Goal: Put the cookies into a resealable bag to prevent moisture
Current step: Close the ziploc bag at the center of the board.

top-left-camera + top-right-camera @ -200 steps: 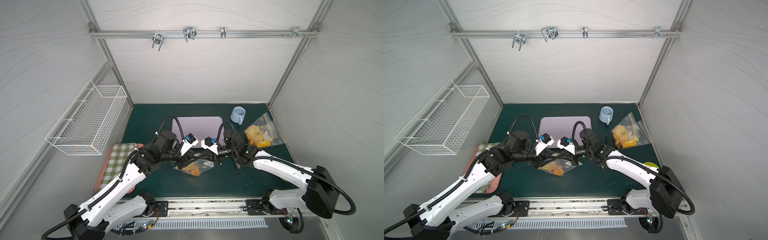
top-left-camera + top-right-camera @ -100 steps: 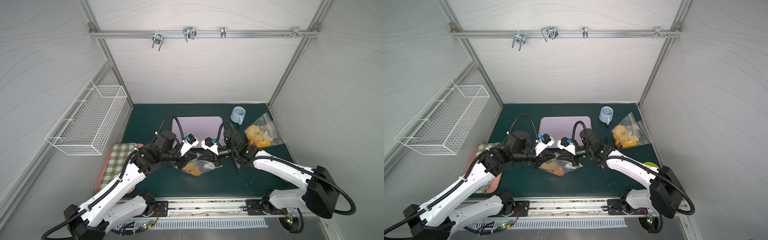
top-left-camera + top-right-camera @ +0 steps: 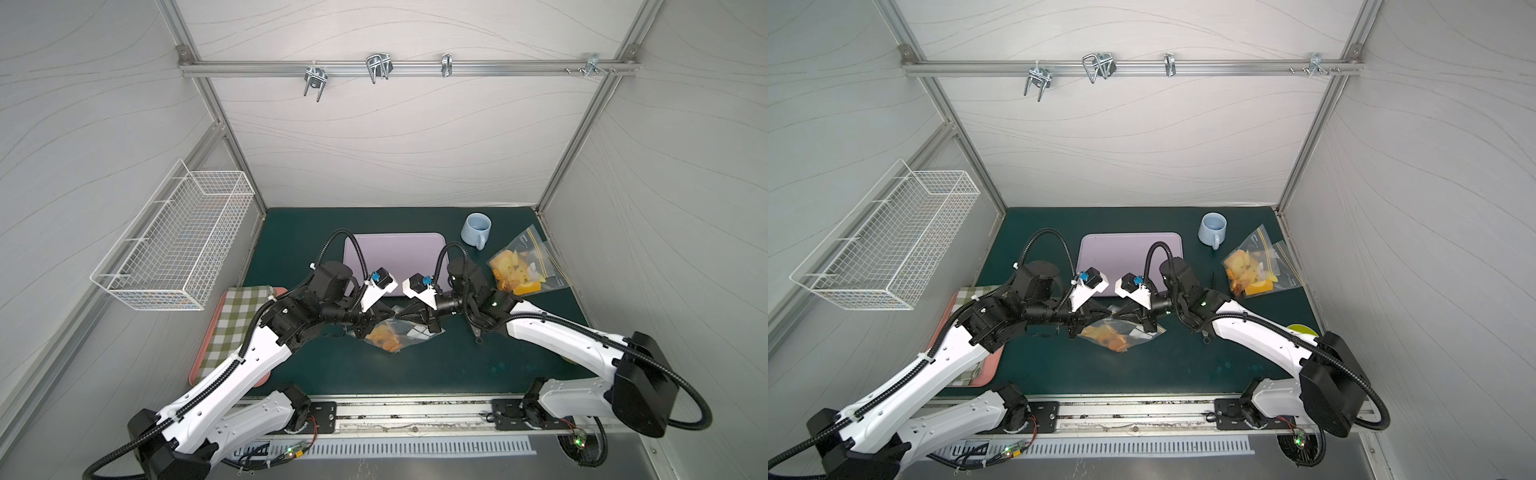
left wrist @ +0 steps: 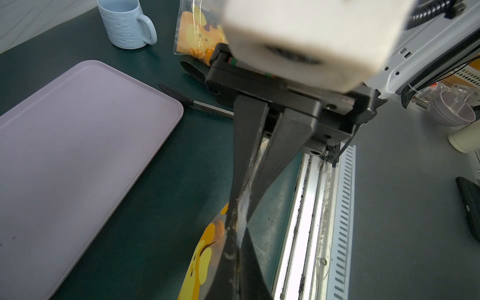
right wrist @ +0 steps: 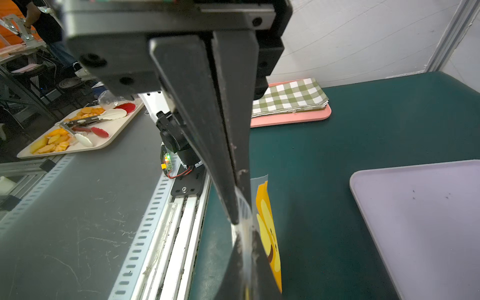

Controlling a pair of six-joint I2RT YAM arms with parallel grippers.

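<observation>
My left pincer (image 5: 240, 207) has just clamped on the bag (image 3: 411, 333) in the middle of the table (image 3: 457, 365). The right pincer (image 4: 240, 205), tip to tip with it, has eased to a narrow gap, and I cannot tell if it grips. The cookies (image 3: 384, 337) lie inside, so I judge we're sealing it.

No readable text anywhere. The spare bag (image 3: 524, 266) by the mug (image 3: 476, 230) has a small dark print line near its top corner, too small to read in both top views. The held bag (image 4: 200, 259) I've got by its edge shows only yellow cartoon pictures in both wrist views, with no letters or numbers I can make out.
</observation>
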